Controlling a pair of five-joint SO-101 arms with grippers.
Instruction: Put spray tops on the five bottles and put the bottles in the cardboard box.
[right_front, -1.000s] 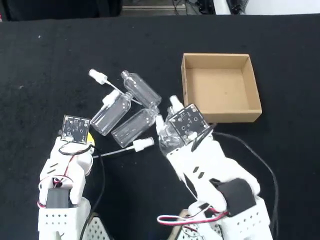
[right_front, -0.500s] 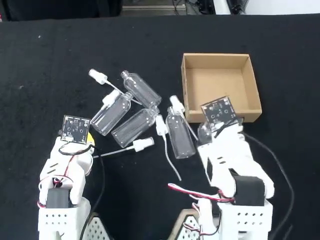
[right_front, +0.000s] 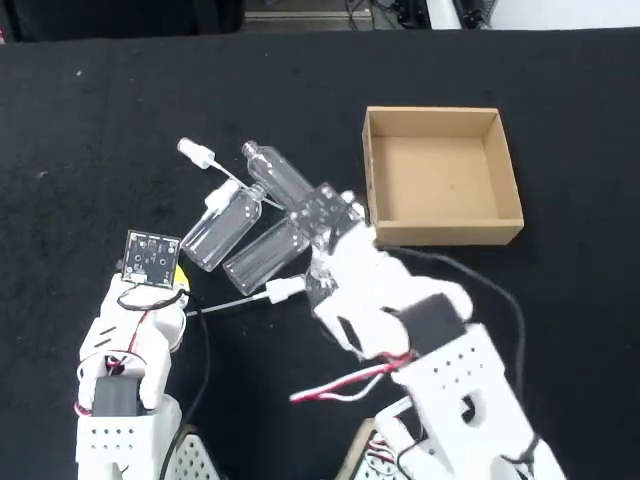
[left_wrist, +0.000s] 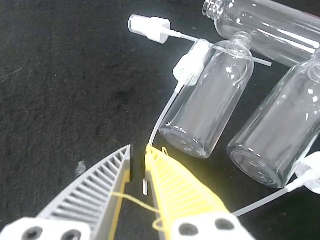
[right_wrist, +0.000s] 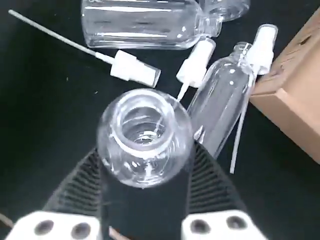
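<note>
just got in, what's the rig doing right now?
The right gripper has its jaws shut on an uncapped bottle, held above the table near the cardboard box. The left gripper sits low, its jaws nearly shut and empty above the tube tip of a spray top. The other bottles and loose tops lie on the table. Nothing is in the box yet.

Clear capless bottles (right_front: 225, 225) and white spray tops (right_front: 197, 153) in a jumble beside the open cardboard box (right_front: 450, 232)

Robotics lab bench, black cloth (right_front: 90, 90) covering the table, dark cables (right_front: 395, 12) and gear lying beyond its far edge at 12 o'clock.
</note>
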